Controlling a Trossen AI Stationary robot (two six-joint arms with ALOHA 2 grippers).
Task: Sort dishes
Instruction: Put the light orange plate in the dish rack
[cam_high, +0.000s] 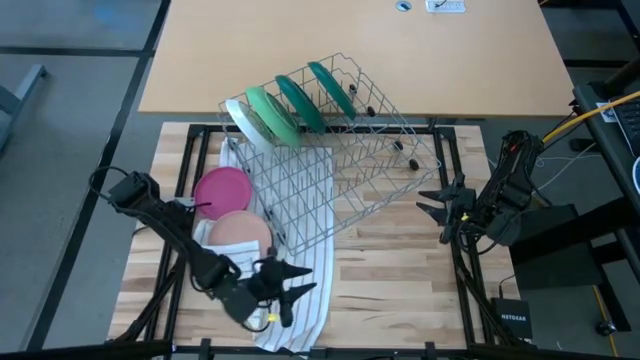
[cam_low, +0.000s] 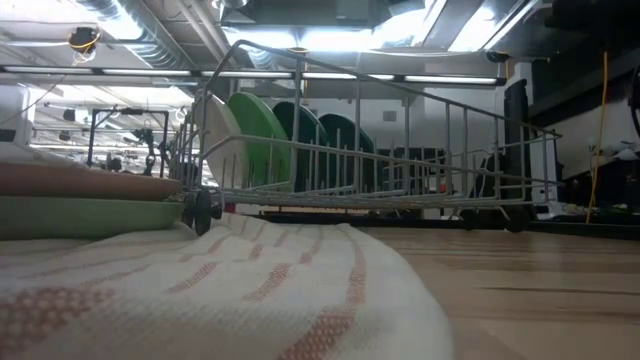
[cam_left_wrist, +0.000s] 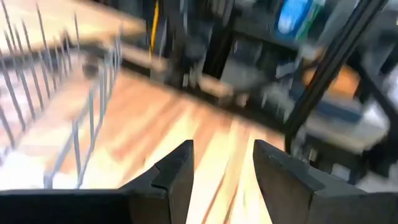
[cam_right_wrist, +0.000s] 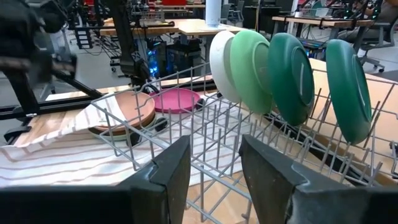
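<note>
- Dishes stand and lie in two groups: four upright in the wire rack (cam_high: 330, 140), and others flat on the white striped cloth (cam_high: 300, 310) beside it.
- In the rack, from its near end, a white-faced plate (cam_high: 240, 122), a light green plate (cam_high: 268, 113), a dark green plate (cam_high: 297, 102) and a second dark green plate (cam_high: 330, 88) stand on edge in a row, each in its own slot, close together but apart.
- The right wrist view shows the same row: white-faced plate (cam_right_wrist: 219, 65), light green plate (cam_right_wrist: 250, 70), then the two dark green ones (cam_right_wrist: 291, 76) (cam_right_wrist: 348, 87).
- On the cloth, a magenta plate (cam_high: 222, 187) lies flat just beside the rack's side; a peach-pink plate (cam_high: 240, 232) lies next to it, nearer the table's front edge, topping a small stack.
- The low view shows a light green dish (cam_low: 85, 215) under that peach-pink plate (cam_low: 80, 180).
- The left gripper (cam_high: 290, 285) hovers over the cloth near the front edge, just past the peach-pink plate, its fingers spread and holding nothing.
- The right gripper (cam_high: 432, 205) waits at the table's right side, pointing at the rack, fingers parted and empty.
</note>
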